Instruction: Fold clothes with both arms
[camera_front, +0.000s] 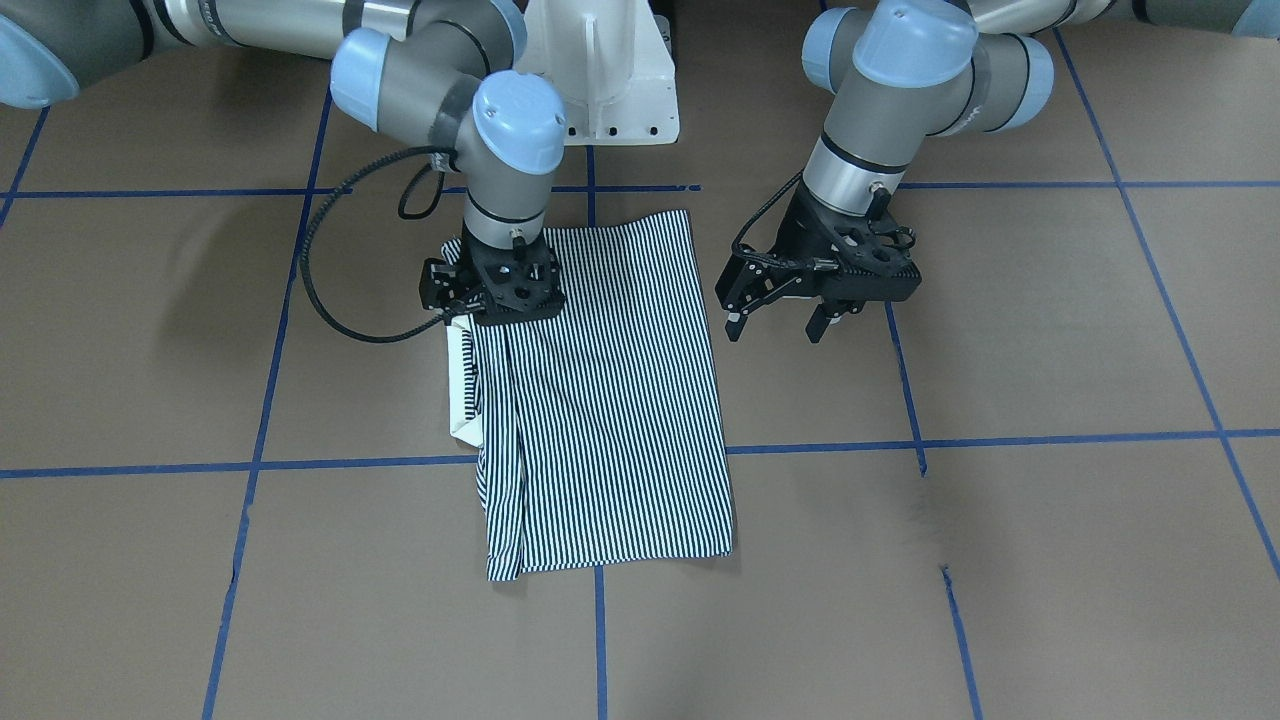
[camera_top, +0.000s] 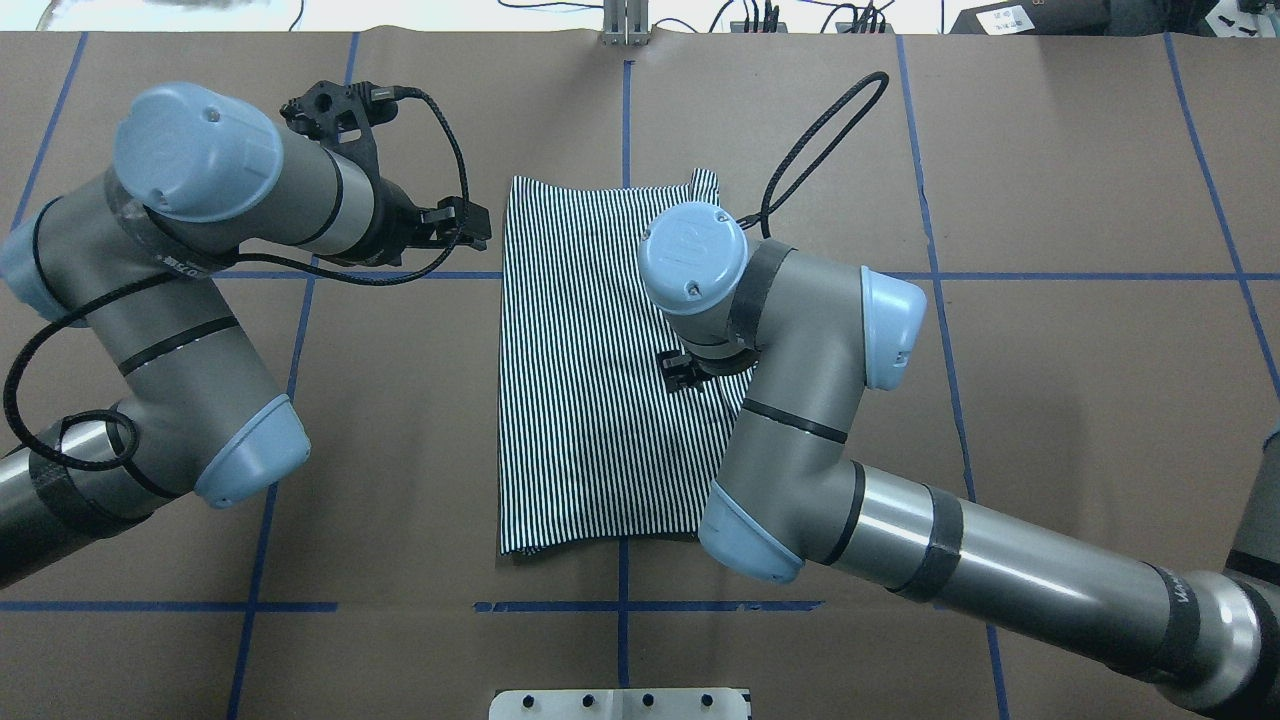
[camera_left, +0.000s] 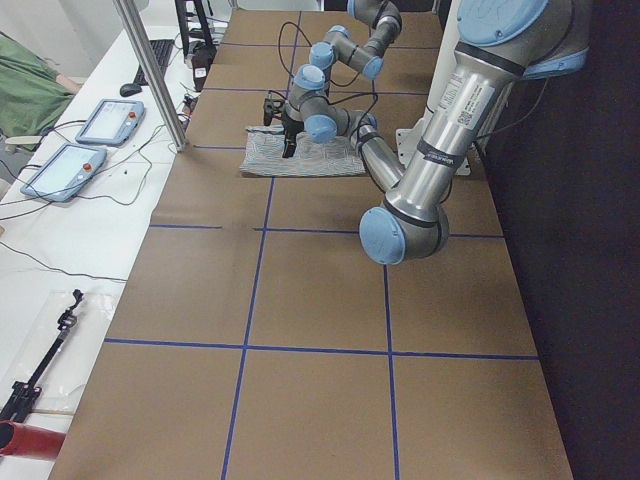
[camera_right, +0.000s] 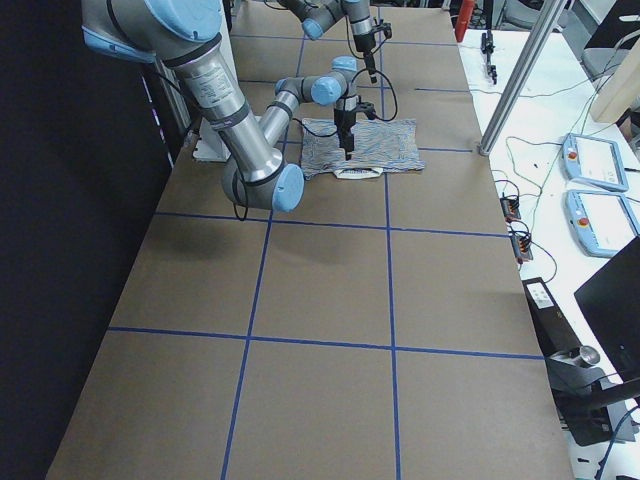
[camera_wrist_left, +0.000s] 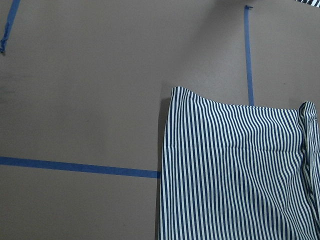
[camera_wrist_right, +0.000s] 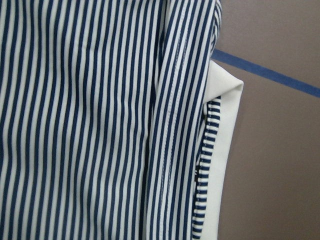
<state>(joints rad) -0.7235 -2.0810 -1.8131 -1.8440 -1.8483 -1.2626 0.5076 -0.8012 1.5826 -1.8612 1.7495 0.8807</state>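
The striped polo shirt (camera_front: 610, 400) lies folded into a flat, narrow rectangle in the middle of the table (camera_top: 400, 400). Its cream collar (camera_front: 460, 390) sticks out from one long edge. My right gripper (camera_front: 495, 310) points straight down onto that edge near the collar, its fingertips hidden under its own body. The right wrist view shows striped cloth (camera_wrist_right: 90, 125) and collar (camera_wrist_right: 222, 150) close up. My left gripper (camera_front: 775, 332) hangs open just off the shirt's opposite long edge, holding nothing. The left wrist view looks down on a shirt corner (camera_wrist_left: 235, 170).
Blue tape lines (camera_front: 600, 640) divide the brown table into squares. The white pedestal base (camera_front: 610, 80) stands behind the shirt. Black cables (camera_front: 320, 290) loop off both wrists. A metal post (camera_left: 150, 70) and tablets (camera_left: 100, 120) sit past the far table edge.
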